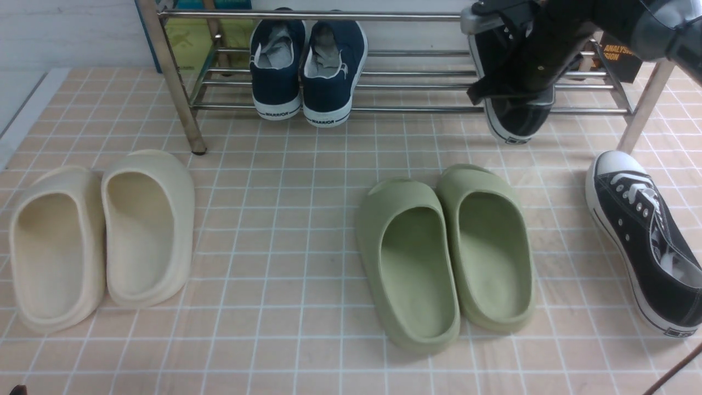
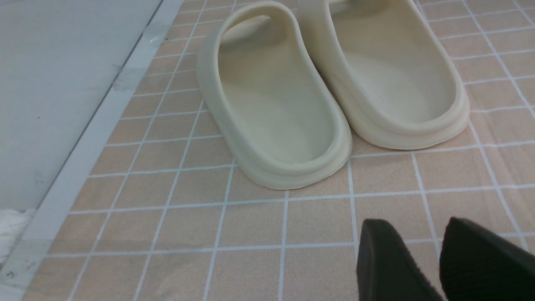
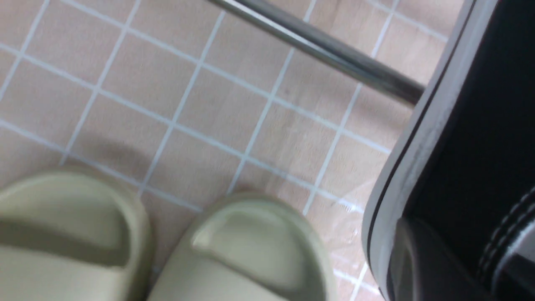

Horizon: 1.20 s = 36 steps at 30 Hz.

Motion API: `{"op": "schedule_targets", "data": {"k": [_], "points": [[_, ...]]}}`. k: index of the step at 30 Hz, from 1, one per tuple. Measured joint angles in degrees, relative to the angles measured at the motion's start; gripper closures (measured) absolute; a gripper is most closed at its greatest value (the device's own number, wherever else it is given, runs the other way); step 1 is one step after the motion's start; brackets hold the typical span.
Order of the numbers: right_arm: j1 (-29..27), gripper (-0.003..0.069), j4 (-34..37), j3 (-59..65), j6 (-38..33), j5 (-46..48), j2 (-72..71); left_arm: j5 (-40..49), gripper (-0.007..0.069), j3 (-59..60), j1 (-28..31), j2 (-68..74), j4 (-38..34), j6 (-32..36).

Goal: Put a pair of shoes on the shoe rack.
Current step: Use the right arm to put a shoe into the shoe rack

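One black sneaker (image 1: pixel 513 118) with a white sole lies on the right end of the silver shoe rack (image 1: pixel 417 109), its heel hanging over the front bar. My right gripper (image 1: pixel 515 82) reaches down onto it and is shut on its side wall. In the right wrist view the shoe (image 3: pixel 472 125) fills the edge beside a rack bar (image 3: pixel 317 46), and a dark finger (image 3: pixel 418 259) presses against its canvas. The other black sneaker (image 1: pixel 641 241) lies on the tiled floor at the far right, toe toward the rack. My left gripper (image 2: pixel 416 234) hovers open over bare tiles near the cream slides.
Navy sneakers (image 1: pixel 304 66) stand on the rack's left half. Cream slides (image 1: pixel 98 236) sit on the floor at the left, and green slides (image 1: pixel 444 258) in the middle, just in front of the held shoe. A grey strip (image 2: pixel 62 83) borders the tiles on the left.
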Motion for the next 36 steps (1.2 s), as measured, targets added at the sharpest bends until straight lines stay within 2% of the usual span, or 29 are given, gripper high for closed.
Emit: {"op": "schedule_targets", "data": {"k": [2,4,5,8,12,15,18,21,27,28,32,36], "points": [[0.0,0.0552,-0.9,-1.6,0.1,-0.8,0.7,0.0,0.0388,0.0,0.0,0.0,0.0,0.0],[0.0,0.0459,-1.9,-2.7,1.0,-1.6,0.8,0.0,0.0388,0.0,0.0,0.0,0.1,0.0],[0.0,0.0449,-1.9,-2.7,1.3,-1.7,0.8,0.0,0.0388,0.0,0.0,0.0,0.1,0.0],[0.0,0.0283,-2.7,-4.6,4.3,0.1,0.8,0.0,0.0388,0.0,0.0,0.0,0.1,0.0],[0.0,0.0181,-3.0,-7.5,4.8,7.2,0.8,0.0,0.0387,0.0,0.0,0.0,0.1,0.0],[0.0,0.0165,-2.8,-10.3,3.5,10.1,0.7,0.0,0.0387,0.0,0.0,0.0,0.1,0.0],[0.0,0.0197,-2.1,-10.4,2.7,10.6,-0.6,0.0,0.0387,0.0,0.0,0.0,0.1,0.0],[0.0,0.0291,-1.2,-6.9,1.7,10.5,-3.4,0.0,0.0387,0.0,0.0,0.0,0.1,0.0],[0.0,0.0617,-1.2,7.8,0.4,10.4,-8.5,0.0,0.0387,0.0,0.0,0.0,0.1,0.0],[0.0,0.0648,-1.2,9.7,0.1,10.4,-8.7,0.0,0.0387,0.0,0.0,0.0,0.1,0.0],[0.0,0.0676,-1.2,16.5,-0.8,7.3,-8.1,0.0,0.0387,0.0,0.0,0.0,0.1,0.0],[0.0,0.0676,-1.9,17.4,-0.8,-2.2,-5.8,0.0,0.0387,0.0,0.0,0.0,0.1,0.0]]}}
